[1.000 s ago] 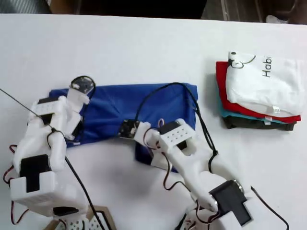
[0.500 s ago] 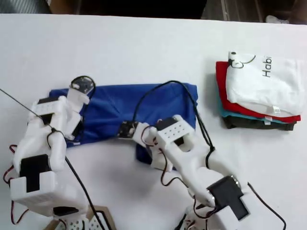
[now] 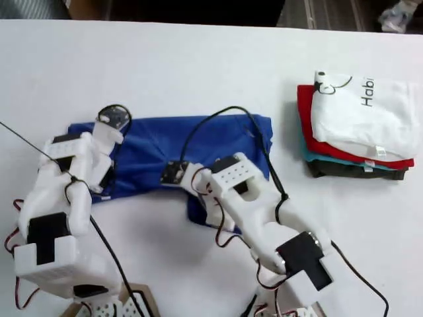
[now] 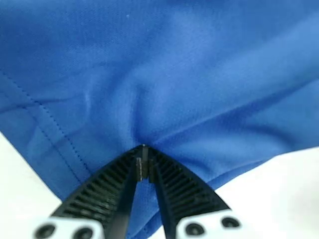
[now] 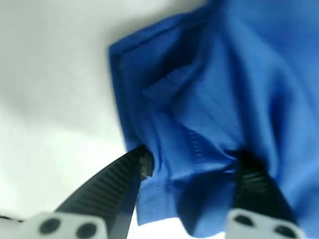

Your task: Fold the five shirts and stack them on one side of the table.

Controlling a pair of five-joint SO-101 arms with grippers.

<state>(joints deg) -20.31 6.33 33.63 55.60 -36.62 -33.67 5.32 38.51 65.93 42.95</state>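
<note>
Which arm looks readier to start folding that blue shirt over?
Probably the left. The left fingers are shut on the blue shirt and could lift it; the right fingers stand open around a fold of it, gripping nothing yet.

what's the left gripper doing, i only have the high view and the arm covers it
Observer: In the left wrist view, the left gripper is shut on the blue shirt, with a pinch of cloth between its tips.
Operator: ok and the other arm, has it grabbed yet
Observer: No. The right gripper is open, with its fingers either side of a bunched, hemmed corner of the shirt.
</note>
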